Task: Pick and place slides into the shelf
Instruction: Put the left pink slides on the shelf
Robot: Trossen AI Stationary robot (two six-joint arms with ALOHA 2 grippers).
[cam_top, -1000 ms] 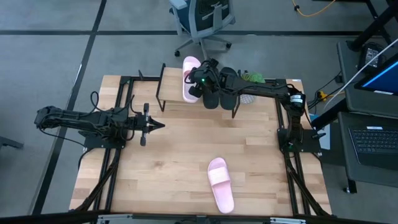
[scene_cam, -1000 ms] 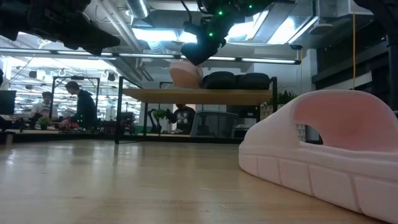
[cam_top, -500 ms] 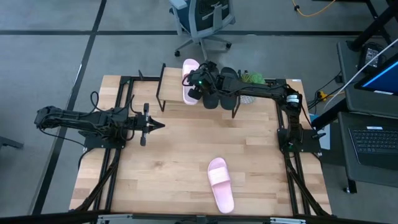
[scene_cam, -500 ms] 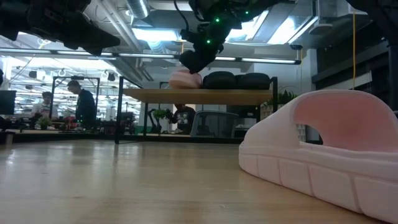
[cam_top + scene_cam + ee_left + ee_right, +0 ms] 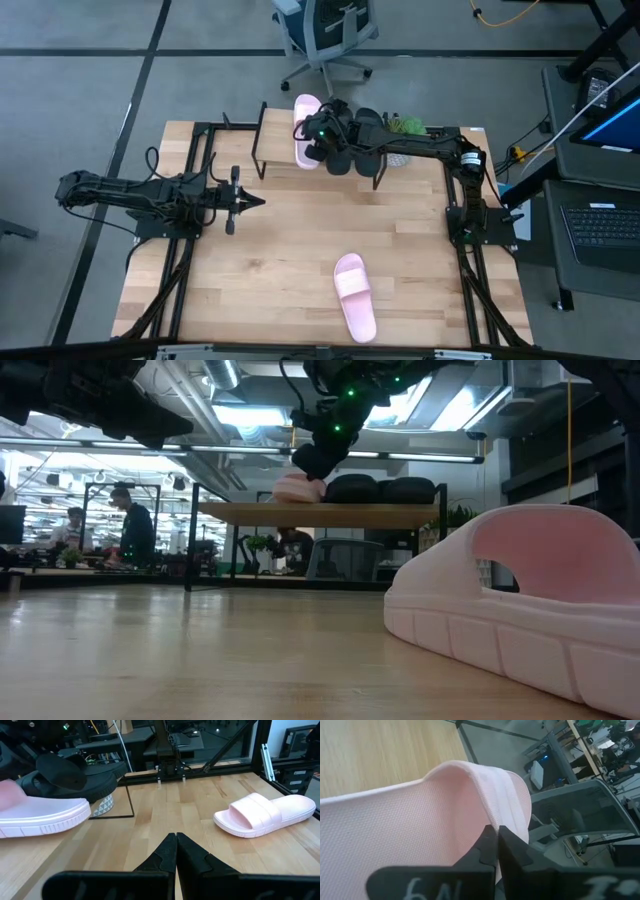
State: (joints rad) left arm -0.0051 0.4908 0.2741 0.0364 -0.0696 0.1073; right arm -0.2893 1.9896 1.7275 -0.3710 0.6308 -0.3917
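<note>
My right gripper (image 5: 318,136) has its fingers pinched on the pink slide (image 5: 303,138) over the shelf (image 5: 320,513). It seems light and soft, so its strap is probably the best hold. My left gripper (image 5: 254,202) waits, fingers together.

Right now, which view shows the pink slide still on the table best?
The left wrist view: the whole slide shows from the side, strap up, lying alone on the table. The high view shows it small; the low view cuts it off. The right wrist view shows only the other pink slide.
</note>
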